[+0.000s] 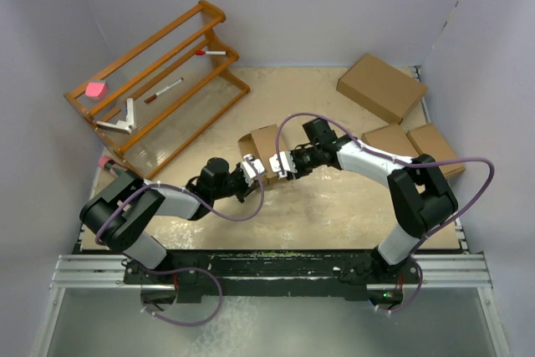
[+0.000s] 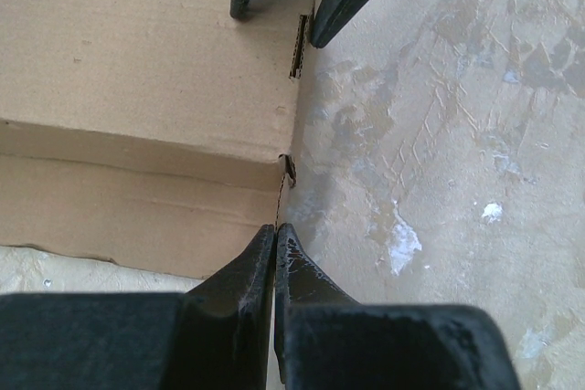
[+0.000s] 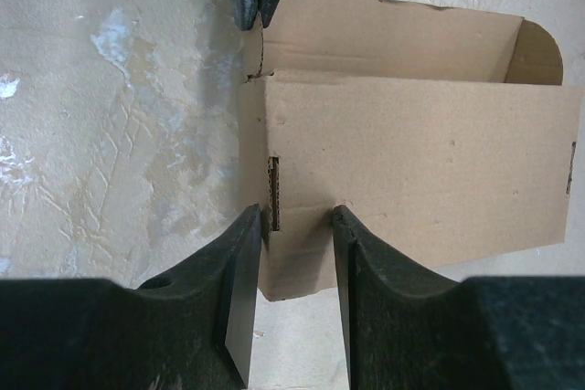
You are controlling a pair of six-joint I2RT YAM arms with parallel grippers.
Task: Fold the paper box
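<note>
Left fingers (image 2: 275, 242): pressed fully together, with the tips at a corner of the paper box (image 3: 411, 162). I cannot tell whether a thin cardboard edge is caught between them.
Right fingers (image 1: 274, 165): partly apart, a narrow gap. They sit astride the slotted end of the paper box, 1 tip on the broad panel and the other just outside the edge, over the counter (image 1: 334, 206).
Slot (image 3: 272, 194): a short cut in the panel, close to the edge, lying between the right fingers.
Paper box: partly folded brown cardboard. 1 broad panel faces up, with a lower wall along its side. A rounded flap (image 3: 539, 47) stands at the end away from both sets of fingers.
Box position: on the middle of the counter, between the 2 arms, which meet at the same end of it.
Counter: a pale, mottled surface with white scuffs.
Larger brown box (image 1: 380, 85): closed, at the far right corner, well apart from the paper box.
Flat brown boxes (image 1: 389, 140): 2, side by side at the right edge, just in front of the larger one.
Wooden rack (image 1: 159, 73): at the far left, tilted.
Rack contents: a pink block (image 1: 96, 88), 2 red-tipped pens (image 1: 163, 89) and a white angled piece (image 1: 125, 119).
</note>
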